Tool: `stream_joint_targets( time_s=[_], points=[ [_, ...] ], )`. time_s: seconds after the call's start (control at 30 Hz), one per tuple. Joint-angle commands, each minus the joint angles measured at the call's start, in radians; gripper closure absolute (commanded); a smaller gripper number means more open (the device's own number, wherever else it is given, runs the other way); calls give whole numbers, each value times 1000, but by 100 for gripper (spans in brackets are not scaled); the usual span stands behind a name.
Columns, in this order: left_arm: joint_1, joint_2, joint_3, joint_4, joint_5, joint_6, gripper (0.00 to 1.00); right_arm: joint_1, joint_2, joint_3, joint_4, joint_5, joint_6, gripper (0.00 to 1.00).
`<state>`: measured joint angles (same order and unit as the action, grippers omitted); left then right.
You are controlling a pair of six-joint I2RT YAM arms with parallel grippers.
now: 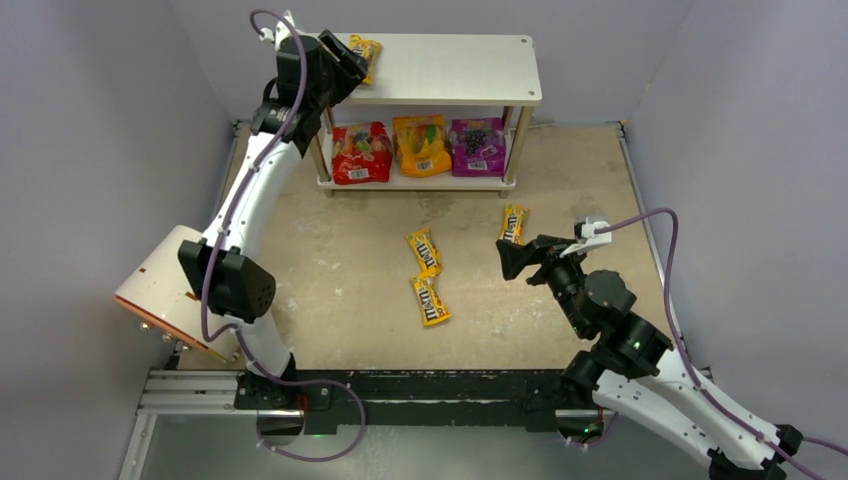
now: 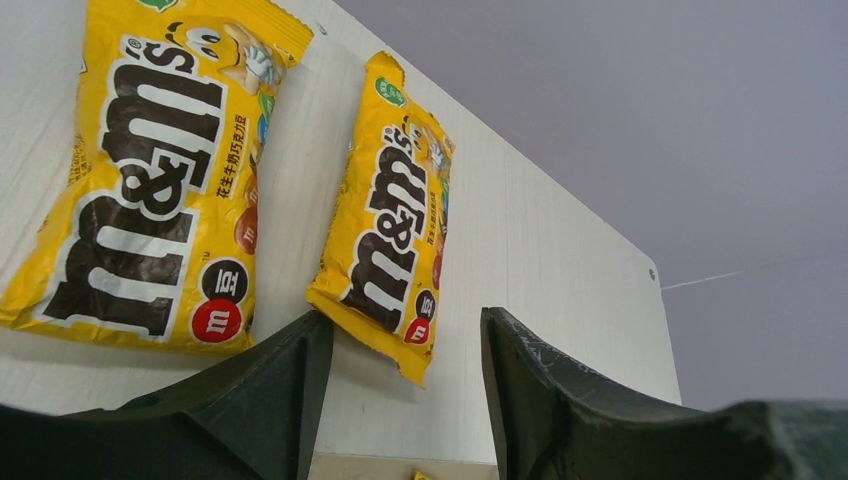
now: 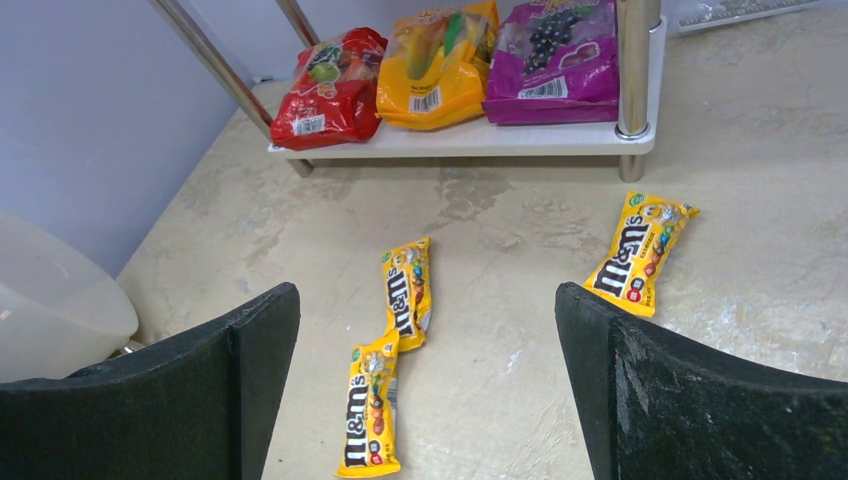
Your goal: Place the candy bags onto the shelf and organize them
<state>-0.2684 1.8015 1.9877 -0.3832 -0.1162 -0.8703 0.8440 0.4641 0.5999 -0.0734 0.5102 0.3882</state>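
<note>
Top external view: a beige table (image 1: 330, 270) with the white two-tier shelf (image 1: 450, 70) at its far end. The left arm (image 1: 255, 180) reaches up to the shelf's top-left corner, while the right arm (image 1: 640, 350) sits low over the right side of the table. A white-and-orange board (image 1: 160, 285) lies tipped at the left edge, just beside the left arm.

The bottom board holds three pouches side by side: red pouch (image 1: 361, 153), orange pouch (image 1: 421, 146) and purple pouch (image 1: 477, 147), left to right.

The left gripper (image 2: 405, 318) has its jaws apart and isn't holding anything. Left wrist view shows two yellow M&M's packets flat on the top board, one (image 2: 150, 190) off to the left and one (image 2: 390, 220) with its near end right between the fingers. The right gripper (image 3: 425, 300) is spread wide and empty, pointing toward the shelf.

Three more packets are on the table. Two sit mid-table, end to end and touching (image 1: 425, 250) (image 1: 431, 300), and one (image 1: 513, 224) is off to the right, near the shelf's right front post
</note>
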Motion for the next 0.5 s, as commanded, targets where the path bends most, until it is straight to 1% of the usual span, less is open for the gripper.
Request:
stream_joint_targets(
  time_s=[0.0, 0.27, 0.47],
  points=[
    [8, -92, -30, 18, 9, 26, 42, 3, 0, -1, 23, 19, -11, 1],
    [8, -184, -136, 90, 36, 31, 36, 2, 6, 0, 23, 17, -13, 1],
    [8, -188, -121, 110, 1, 67, 30, 3, 7, 1, 22, 13, -14, 1]
  ],
)
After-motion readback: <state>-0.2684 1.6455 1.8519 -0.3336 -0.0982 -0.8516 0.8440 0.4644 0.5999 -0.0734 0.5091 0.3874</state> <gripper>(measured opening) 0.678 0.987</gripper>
